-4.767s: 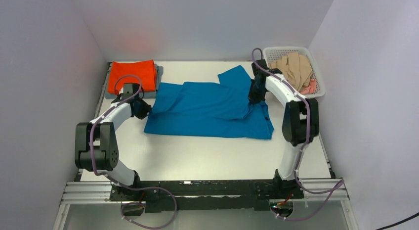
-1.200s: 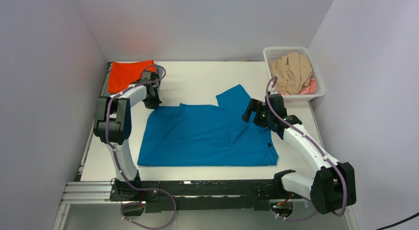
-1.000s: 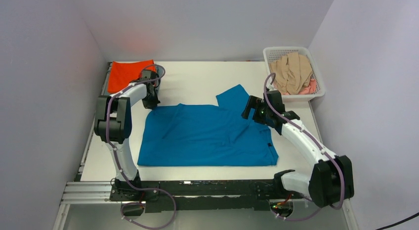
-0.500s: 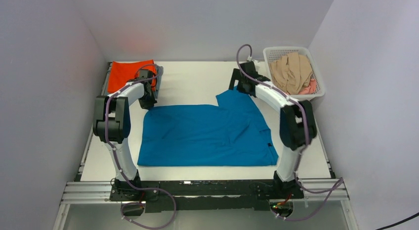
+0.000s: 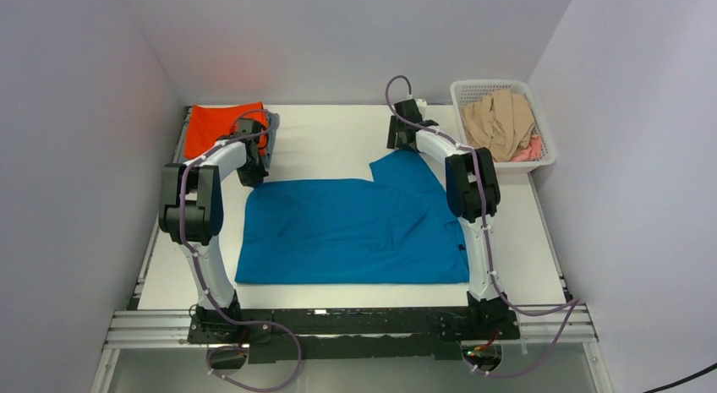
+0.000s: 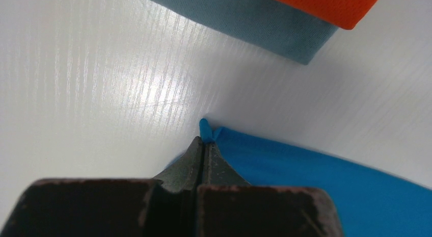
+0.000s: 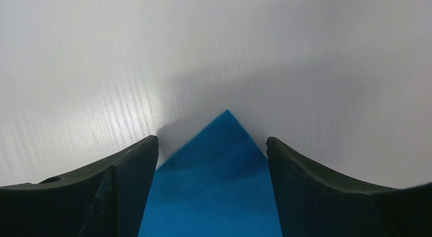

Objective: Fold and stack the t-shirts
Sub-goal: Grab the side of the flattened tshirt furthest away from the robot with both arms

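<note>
We show the blue shirt (image 5: pixel 355 228) flat mid-table, partly folded. The left gripper (image 6: pixel 205 140) pinches its far-left corner, and the right gripper (image 7: pixel 211 142) gapes astride its sleeve tip. At the far-left corner the orange shirt (image 5: pixel 221 127) lies folded on the grey shirt (image 6: pixel 265 23). The beige shirts (image 5: pixel 499 122) lie in the basket (image 5: pixel 495 83).

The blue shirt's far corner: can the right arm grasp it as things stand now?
Probably yes. The right tool is open and straddles the pointed corner of the blue shirt, and only table lies around it. Nothing seems to be in the way.
</note>
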